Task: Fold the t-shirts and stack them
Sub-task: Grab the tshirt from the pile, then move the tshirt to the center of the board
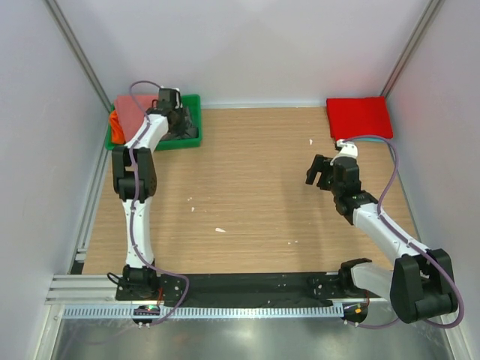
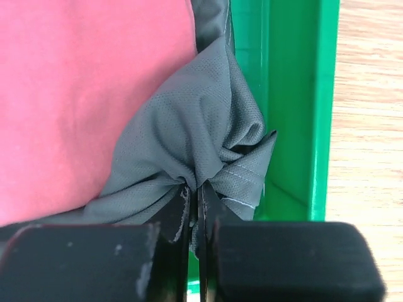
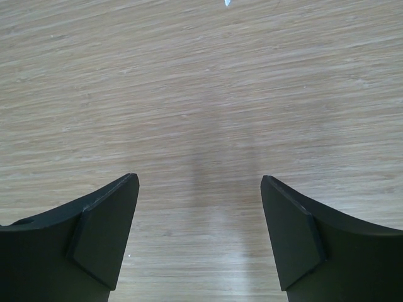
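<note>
Red t-shirt lies folded at the counter's far right. Left claw, shut on the dark grey t-shirt's bunched fold inside the green bin, could drag the salmon-pink t-shirt along. Right claw gapes empty.

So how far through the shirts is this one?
Done: one red t-shirt lies folded at the far right corner. In hand: left gripper pinches the dark grey t-shirt in the green bin. Left: pink t-shirt and orange t-shirt there; right gripper open, empty.
</note>
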`<state>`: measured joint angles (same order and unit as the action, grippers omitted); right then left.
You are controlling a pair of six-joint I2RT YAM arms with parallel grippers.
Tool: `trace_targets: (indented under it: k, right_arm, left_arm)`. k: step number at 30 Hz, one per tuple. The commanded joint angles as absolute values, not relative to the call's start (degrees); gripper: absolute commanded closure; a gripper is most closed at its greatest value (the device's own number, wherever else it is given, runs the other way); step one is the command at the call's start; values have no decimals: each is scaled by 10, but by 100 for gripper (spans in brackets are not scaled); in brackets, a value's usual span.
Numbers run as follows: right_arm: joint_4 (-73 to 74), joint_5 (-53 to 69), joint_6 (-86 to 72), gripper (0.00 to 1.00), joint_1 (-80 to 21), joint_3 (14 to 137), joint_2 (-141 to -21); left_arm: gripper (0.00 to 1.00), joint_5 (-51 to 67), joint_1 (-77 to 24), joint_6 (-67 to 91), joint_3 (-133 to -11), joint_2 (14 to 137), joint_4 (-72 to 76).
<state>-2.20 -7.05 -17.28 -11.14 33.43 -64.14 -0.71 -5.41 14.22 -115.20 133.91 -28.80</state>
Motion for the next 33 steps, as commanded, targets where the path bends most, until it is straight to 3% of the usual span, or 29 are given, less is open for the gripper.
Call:
trace_targets:
  k: [1,15,19,25,26,27,28,30,31,33]
  right_arm:
    - [-19,-58,-169,16,-113,351,-630]
    - [40,-38,-166,16,-148,428,-659]
    - [60,-39,-171,15,-150,432,-646]
    - [110,-35,-178,15,-164,442,-618]
    - [122,-34,-182,14,-169,439,-607]
    - [127,-32,-185,14,-171,438,-603]
    - [134,-31,-189,13,-173,436,-598]
    - [161,-29,-192,1,-177,438,-582]
    - [170,-26,-192,0,-177,442,-578]
    - [200,-20,-191,0,-181,447,-570]
  left_arm:
    - [100,-29,-57,134,-1196,1300,-303]
    - [100,-19,-113,164,-1351,1064,-253]
    - [100,-5,-169,163,-1256,952,-251]
    - [100,-39,-312,193,-1008,759,-244]
    - [94,-39,-329,212,-935,732,-243]
    - [81,-46,-367,240,-897,712,-242]
    - [44,-66,-389,250,-859,672,-242]
    - [23,-84,-435,293,-741,639,-227]
    - [1,-86,-445,307,-710,615,-227]
    - [0,-81,-463,325,-644,600,-225]
